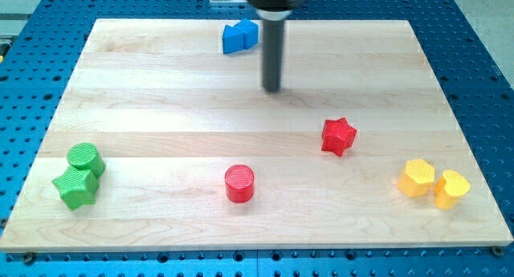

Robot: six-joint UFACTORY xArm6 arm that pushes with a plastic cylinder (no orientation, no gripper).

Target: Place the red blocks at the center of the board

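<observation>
A red star block [338, 136] lies right of the board's middle. A red cylinder [239, 184] stands lower, near the view's bottom centre. My tip [272, 90] rests on the wooden board [161, 92] in the upper middle. It is above and left of the red star and well above the red cylinder. It touches neither red block.
A blue block [239, 37] lies at the top edge, just left of the rod. A green cylinder [85, 159] and a green star block [75, 187] touch at the lower left. Two yellow blocks [418, 178] [451, 189] sit together at the lower right.
</observation>
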